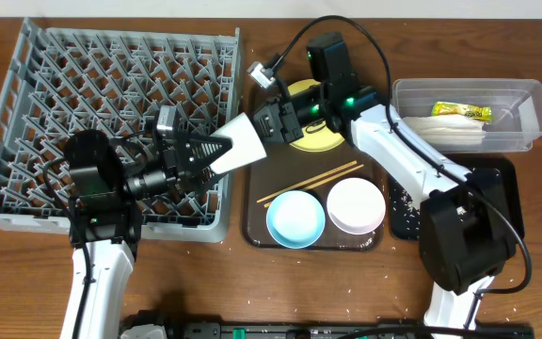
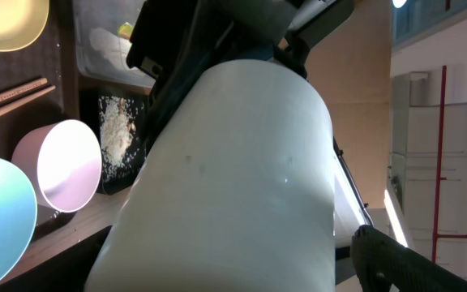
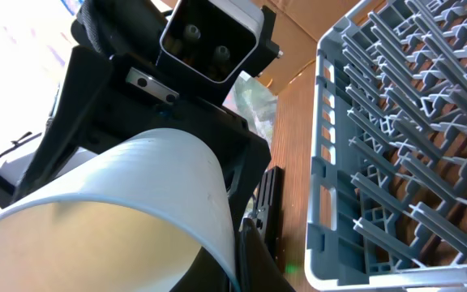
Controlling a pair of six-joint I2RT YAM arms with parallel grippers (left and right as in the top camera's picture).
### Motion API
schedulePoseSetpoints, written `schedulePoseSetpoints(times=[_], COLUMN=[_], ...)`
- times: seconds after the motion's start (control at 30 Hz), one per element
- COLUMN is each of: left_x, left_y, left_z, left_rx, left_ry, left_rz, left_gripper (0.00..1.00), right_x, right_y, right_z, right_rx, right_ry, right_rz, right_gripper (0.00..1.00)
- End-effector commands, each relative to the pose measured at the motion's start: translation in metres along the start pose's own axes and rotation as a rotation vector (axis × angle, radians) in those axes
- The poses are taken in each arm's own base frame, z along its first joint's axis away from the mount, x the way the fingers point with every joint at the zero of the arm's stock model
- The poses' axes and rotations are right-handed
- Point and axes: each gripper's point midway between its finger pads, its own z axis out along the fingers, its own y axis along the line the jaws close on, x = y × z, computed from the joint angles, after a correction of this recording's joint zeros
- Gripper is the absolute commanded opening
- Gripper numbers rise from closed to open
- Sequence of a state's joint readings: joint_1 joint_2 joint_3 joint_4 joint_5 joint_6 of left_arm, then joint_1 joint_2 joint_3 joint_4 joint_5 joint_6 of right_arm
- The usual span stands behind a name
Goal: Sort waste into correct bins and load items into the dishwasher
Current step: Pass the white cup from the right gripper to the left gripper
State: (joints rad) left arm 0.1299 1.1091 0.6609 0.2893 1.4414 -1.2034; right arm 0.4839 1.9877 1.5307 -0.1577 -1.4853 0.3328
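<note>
Over the right edge of the rack (image 1: 26, 113), the cup (image 1: 245, 144) hangs sideways in the air. The right gripper (image 1: 273, 122) is pinched tight on its rim. The left gripper (image 1: 216, 153) is spread wide around the cup's other end, but I can't tell if it touches.

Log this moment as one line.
cup: in the air between both grippers | right gripper: shut on cup | left gripper: open around cup | plate, blue bowl, white bowl, chopsticks: on tray
</note>
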Motion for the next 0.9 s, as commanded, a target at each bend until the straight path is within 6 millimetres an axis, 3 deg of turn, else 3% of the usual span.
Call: schedulePoseSetpoints(times=[0.0,0.37,0.87], left_x=[0.001,0.000,0.000], left_y=[-0.008,-0.007,-0.007], left_z=[-0.001,-0.001,-0.001], left_rx=[0.009,0.007,0.007], left_ry=[0.011,0.004,0.004], left_rz=[0.042,0.042,0.042], left_gripper=[0.89,0.89,0.88], right_x=[-0.001,-0.020,0.013], right_y=[-0.001,0.005,-0.018], right_z=[0.008,0.001,0.006], right_rx=[0.003,0.001,0.076], right_ry=[0.007,-0.022,0.008], right_rz=[0.005,-0.015,0.067], right_gripper=[0.01,0.01,0.01])
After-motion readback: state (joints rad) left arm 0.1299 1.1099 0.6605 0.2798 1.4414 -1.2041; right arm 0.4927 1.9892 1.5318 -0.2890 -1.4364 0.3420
